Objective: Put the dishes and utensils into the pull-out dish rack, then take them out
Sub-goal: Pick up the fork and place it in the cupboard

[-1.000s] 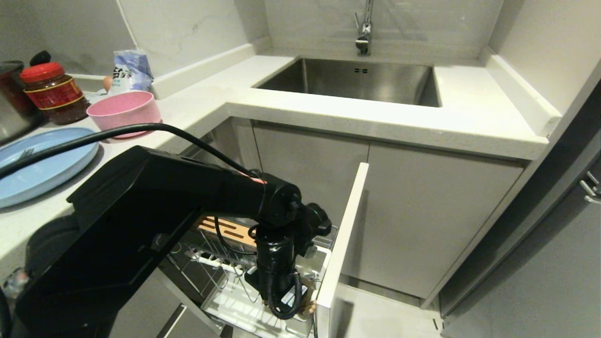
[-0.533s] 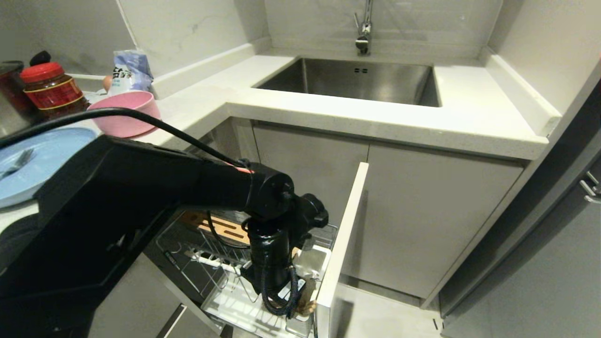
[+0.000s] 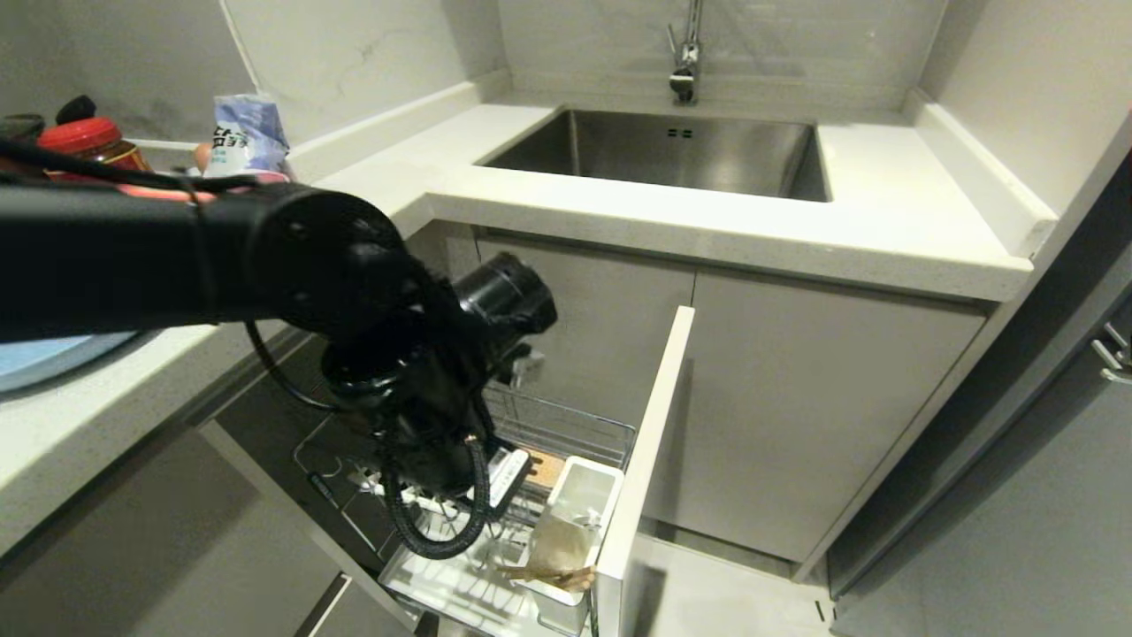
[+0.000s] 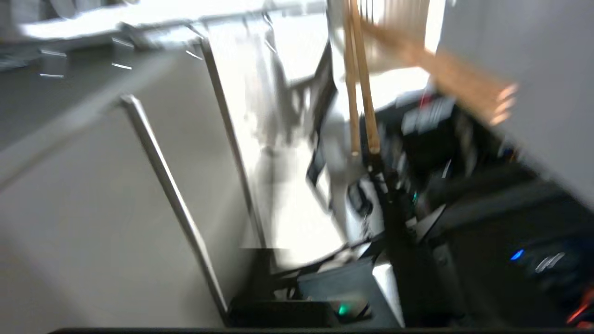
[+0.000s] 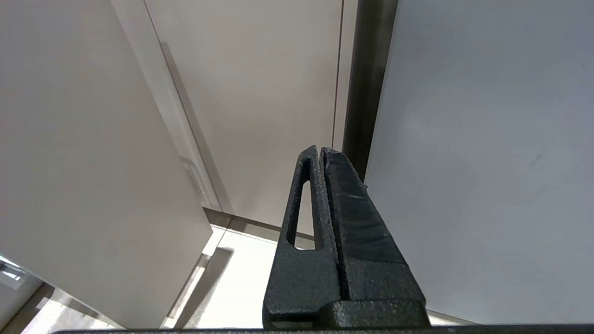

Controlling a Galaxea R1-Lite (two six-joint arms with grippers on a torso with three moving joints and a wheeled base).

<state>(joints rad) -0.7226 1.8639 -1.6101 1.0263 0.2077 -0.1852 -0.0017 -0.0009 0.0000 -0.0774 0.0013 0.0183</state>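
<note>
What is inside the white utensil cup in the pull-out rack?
The white utensil cup holds light-wood chopsticks, tips poking out. Its walls hide whatever lies deeper inside.

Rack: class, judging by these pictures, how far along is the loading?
Done: the chopsticks stand in the rack's cup. In hand: the left arm hangs over the rack; whether it carries anything is unclear. Left: the plate lies on the counter; bowl and fork are hidden. The arm's withdrawal follows.

We see pull-out dish rack [image 3: 566,425] extended, chrome wire, white front panel. Chopsticks [image 3: 548,575] lean in its white utensil cup [image 3: 579,495]. Blue plate [image 3: 53,363] edge on counter.
</note>
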